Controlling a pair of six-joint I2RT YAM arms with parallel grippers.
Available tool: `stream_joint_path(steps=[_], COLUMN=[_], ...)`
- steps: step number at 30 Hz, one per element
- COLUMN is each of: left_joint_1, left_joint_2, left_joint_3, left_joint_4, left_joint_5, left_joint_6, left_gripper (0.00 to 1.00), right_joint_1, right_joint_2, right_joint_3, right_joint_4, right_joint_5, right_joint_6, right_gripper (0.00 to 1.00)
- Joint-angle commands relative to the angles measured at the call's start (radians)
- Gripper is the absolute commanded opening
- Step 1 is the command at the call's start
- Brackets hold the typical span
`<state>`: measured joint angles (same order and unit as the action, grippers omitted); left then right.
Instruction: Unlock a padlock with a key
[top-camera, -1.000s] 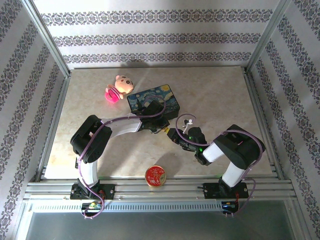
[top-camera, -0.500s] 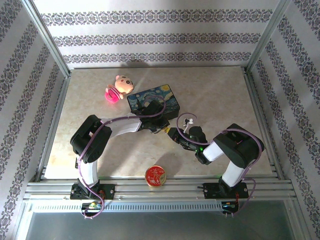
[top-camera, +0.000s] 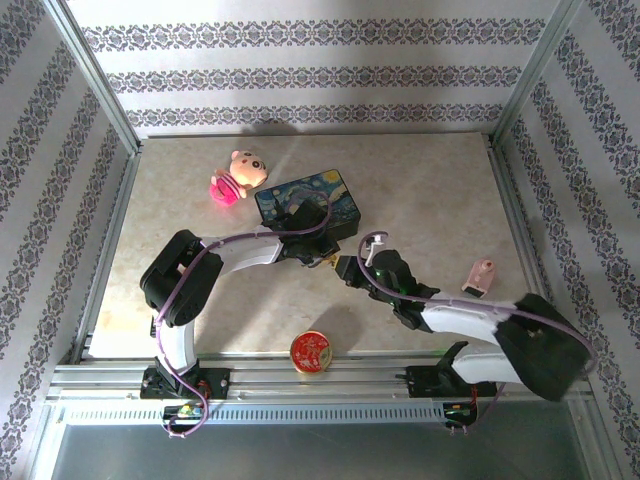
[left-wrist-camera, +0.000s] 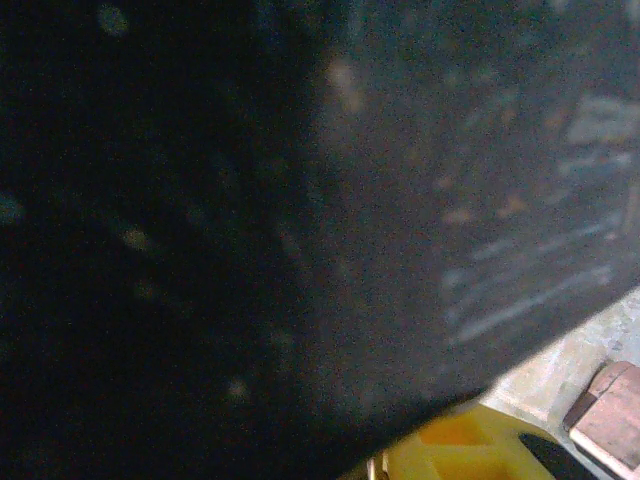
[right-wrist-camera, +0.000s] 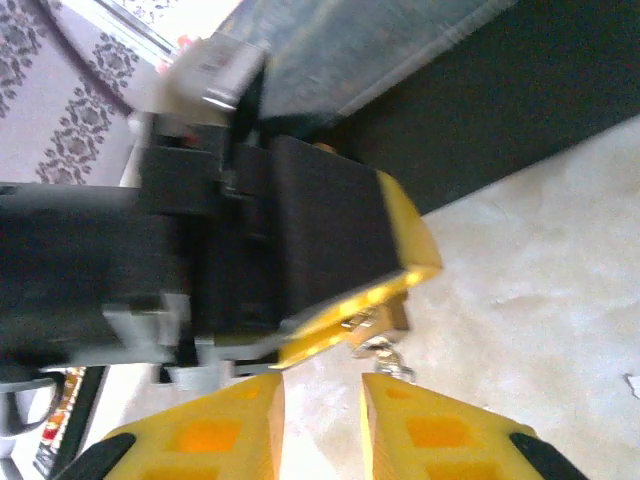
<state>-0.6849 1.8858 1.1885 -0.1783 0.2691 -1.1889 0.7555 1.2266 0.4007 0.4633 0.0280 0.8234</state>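
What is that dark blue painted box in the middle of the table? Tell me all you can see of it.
The painted box is a flat rectangle. Its top is dark blue with pale swirls and yellow spots, like a night sky, and its sides look black. It lies flat on the table, slightly askew. The left gripper sits low by its near side; whether they touch is unclear. A pink toy stands near its far left corner.

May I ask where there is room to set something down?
Free: the far right, between painted box and small pink object; the left side between pink toy and left arm. Crowded: before the box, where left gripper and right gripper meet.
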Motion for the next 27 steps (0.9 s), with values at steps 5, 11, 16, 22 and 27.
stream_joint_path(steps=[5, 11, 16, 22, 27], left_joint_1=[0.004, 0.014, 0.018, 0.019, 0.02], left_joint_2=[0.005, 0.011, 0.018, 0.018, 0.03], left_joint_3=[0.009, 0.037, 0.066, 0.069, 0.081], left_joint_4=[-0.142, -0.216, -0.289, -0.291, -0.301], left_joint_5=[0.11, 0.138, 0.141, 0.137, 0.146], left_joint_6=[-0.001, 0.012, 0.03, 0.019, 0.025], left_gripper=[0.22, 0.22, 0.22, 0.22, 0.22], right_joint_1=[0.046, 0.138, 0.163, 0.16, 0.151], right_joint_2=[-0.187, -0.159, -0.062, 0.023, 0.08], right_joint_3=[0.138, 0.233, 0.314, 0.348, 0.371], right_joint_4=[-0.633, -0.788, -0.815, -0.731, -0.701], right_joint_5=[0.272, 0.391, 0.367, 0.273, 0.203], right_joint_6=[-0.241, -0.306, -0.354, -0.335, -0.327], right_gripper=[0.27, 0.27, 0.28, 0.29, 0.29])
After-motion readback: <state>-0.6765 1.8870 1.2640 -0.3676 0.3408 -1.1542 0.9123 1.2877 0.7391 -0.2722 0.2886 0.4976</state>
